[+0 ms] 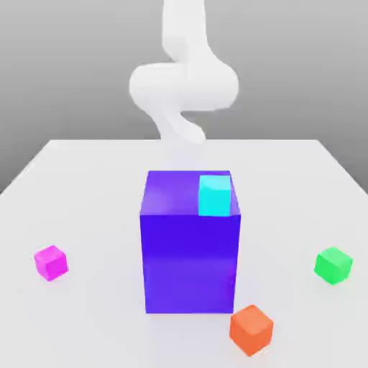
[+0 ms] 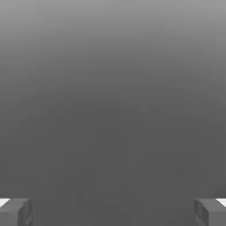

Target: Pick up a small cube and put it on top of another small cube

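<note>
The small magenta-pink cube lies on the white table at the exterior view's left, well away from the arm. A small cyan cube rests on top of the big blue-purple block, at its near right corner. The white arm rises behind the block, above the table's far side. In the hand view my gripper is open, its two grey fingertips set far apart with nothing between them and a plain grey backdrop ahead.
A green cube sits at the exterior view's right. An orange cube lies near the front, just right of the big block. The big block stands tall in the table's middle.
</note>
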You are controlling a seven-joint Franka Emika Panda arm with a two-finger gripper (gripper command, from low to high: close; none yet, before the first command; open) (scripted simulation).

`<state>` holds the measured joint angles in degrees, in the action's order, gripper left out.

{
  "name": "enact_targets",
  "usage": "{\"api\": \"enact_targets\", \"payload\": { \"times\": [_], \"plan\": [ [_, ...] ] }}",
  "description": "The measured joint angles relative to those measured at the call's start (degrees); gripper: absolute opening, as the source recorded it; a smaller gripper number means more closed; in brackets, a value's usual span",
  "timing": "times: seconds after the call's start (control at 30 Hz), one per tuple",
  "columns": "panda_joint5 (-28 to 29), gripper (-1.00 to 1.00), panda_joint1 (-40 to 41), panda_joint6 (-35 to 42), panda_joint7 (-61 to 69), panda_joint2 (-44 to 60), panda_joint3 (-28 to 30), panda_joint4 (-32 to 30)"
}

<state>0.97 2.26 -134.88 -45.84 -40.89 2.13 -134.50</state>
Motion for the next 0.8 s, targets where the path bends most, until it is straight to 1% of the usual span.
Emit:
{"api": "enact_targets", "payload": {
  "times": [0.3, 0.5, 0.6, 0.67, 0.7, 0.8],
  "plan": [
    [2.3, 0.0, 8.4, -11.9, 1.0, 19.0, 9.9, -10.3],
    [1.0, 0.0, 13.5, -19.6, 3.7, 31.4, 17.0, -16.9],
    [-1.7, 0.0, 17.0, -23.5, 6.5, 37.9, 20.1, -20.3],
    [-4.7, 0.0, 18.8, -26.1, 9.2, 42.3, 21.1, -22.5],
    [-6.8, 0.0, 20.0, -27.4, 10.9, 44.5, 20.9, -23.2],
    [-14.3, 0.0, 24.0, -31.9, 16.6, 51.0, 15.9, -22.7]
  ]
}}
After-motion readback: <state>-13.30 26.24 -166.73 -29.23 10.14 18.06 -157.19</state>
